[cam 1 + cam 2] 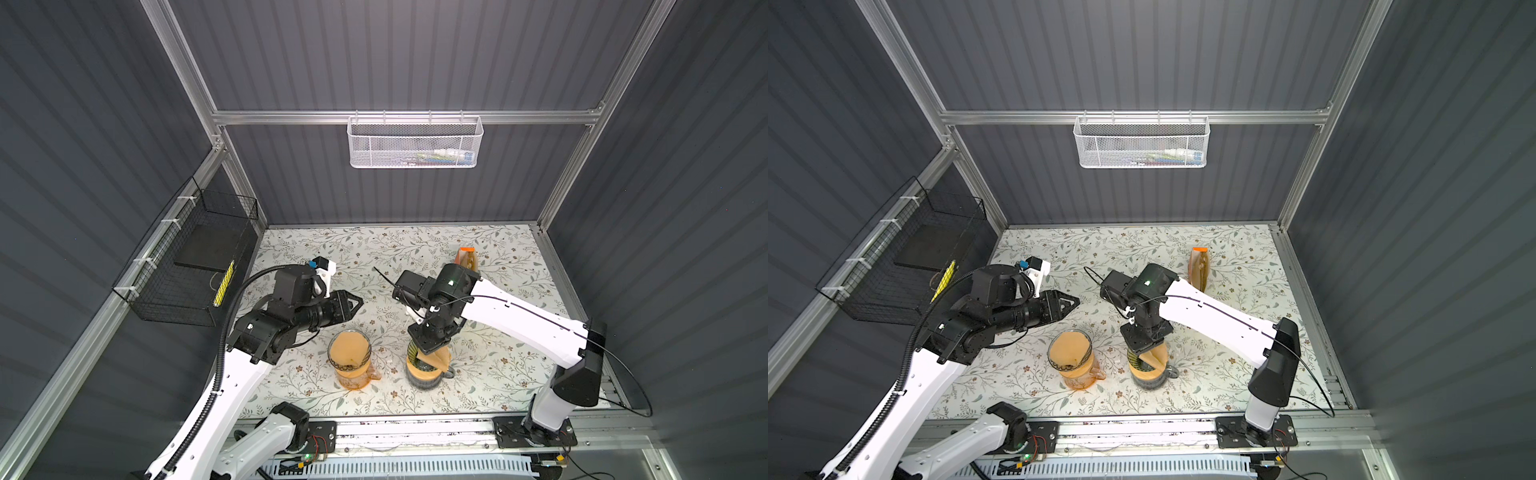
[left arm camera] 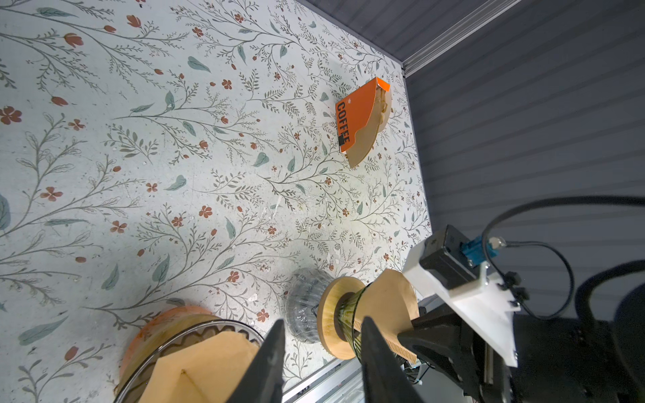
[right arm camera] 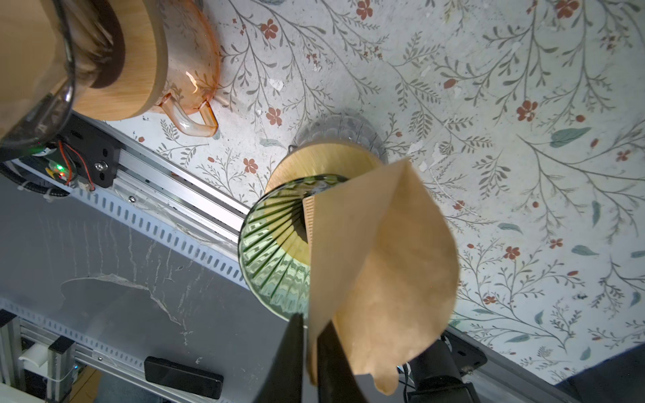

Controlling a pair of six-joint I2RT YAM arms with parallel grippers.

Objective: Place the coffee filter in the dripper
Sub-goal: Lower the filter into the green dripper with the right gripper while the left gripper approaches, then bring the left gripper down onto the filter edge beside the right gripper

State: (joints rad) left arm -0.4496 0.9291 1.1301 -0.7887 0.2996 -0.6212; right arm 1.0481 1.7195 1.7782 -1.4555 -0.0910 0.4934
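Now the right gripper [image 3: 312, 321] pinches the coffee filter [image 3: 384, 261], its tip inside the green dripper [image 3: 272, 272] at frame centre. Left gripper [image 2: 323, 322] — fingers partly apart, holding nothing.

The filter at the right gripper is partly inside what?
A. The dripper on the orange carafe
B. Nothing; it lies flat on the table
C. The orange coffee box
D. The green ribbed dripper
D: in the right wrist view the filter, held by the right gripper, dips into the green dripper.
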